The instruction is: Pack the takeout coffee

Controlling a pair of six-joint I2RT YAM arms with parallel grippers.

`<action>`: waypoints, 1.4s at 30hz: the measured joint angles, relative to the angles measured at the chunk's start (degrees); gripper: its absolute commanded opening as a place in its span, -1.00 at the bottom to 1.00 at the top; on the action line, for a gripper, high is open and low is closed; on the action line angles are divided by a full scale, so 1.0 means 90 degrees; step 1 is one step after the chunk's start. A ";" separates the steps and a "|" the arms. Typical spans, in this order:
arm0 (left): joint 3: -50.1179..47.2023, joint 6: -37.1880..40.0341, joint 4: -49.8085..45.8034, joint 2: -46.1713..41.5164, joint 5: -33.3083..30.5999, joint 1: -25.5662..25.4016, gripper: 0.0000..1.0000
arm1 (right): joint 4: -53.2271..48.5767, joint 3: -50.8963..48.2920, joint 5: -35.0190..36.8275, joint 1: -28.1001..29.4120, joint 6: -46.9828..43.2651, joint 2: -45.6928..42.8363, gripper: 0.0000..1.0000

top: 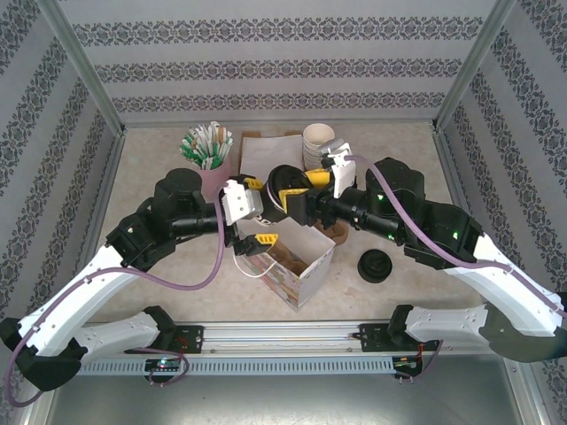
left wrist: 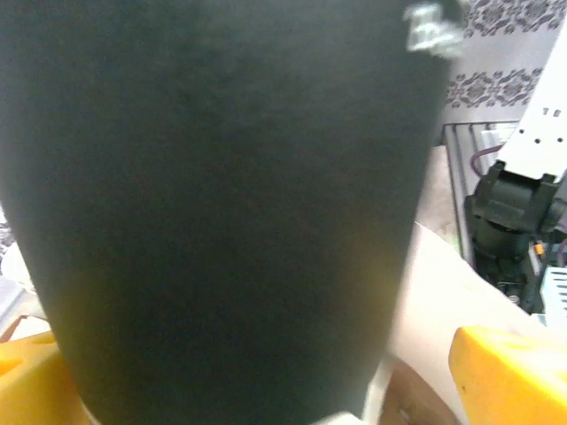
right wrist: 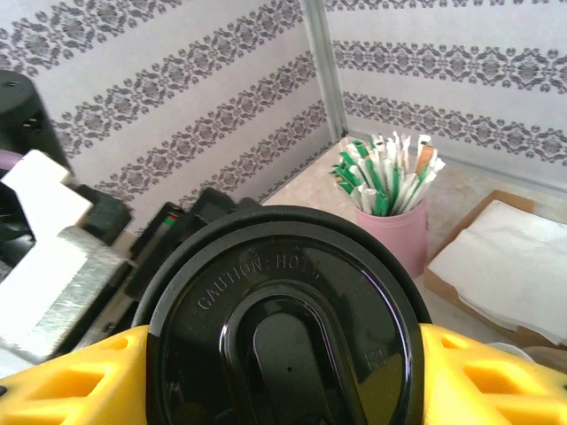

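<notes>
The takeout coffee [top: 280, 177] has a round black lid [right wrist: 283, 328] embossed "CAUTION HOT" and a dark body [left wrist: 221, 204]. My right gripper [top: 299, 188] is shut on it just under the lid, one yellow finger [right wrist: 496, 372] on each side. The cup is at a tilt by the back rim of an open white paper bag [top: 301, 261]. My left gripper [top: 259, 212] stands open around the cup's body. Its yellow fingers [left wrist: 509, 372] sit wide apart, and the right-hand one is well off the cup. A pale bag wall [left wrist: 434, 292] shows beside the cup.
A pink holder of straws [top: 208, 150] and a tray of white napkins [top: 266, 150] stand at the back. A stack of cream paper cups [top: 317, 142] is behind the right gripper. Spare black lids [top: 376, 264] lie to the right of the bag.
</notes>
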 measured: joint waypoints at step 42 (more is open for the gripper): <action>-0.0141 0.2030 0.0177 -0.0267 -0.0979 -0.0185 -0.14 | -0.3181 0.2892 -0.1100 -0.0221 0.0522 0.0996 0.96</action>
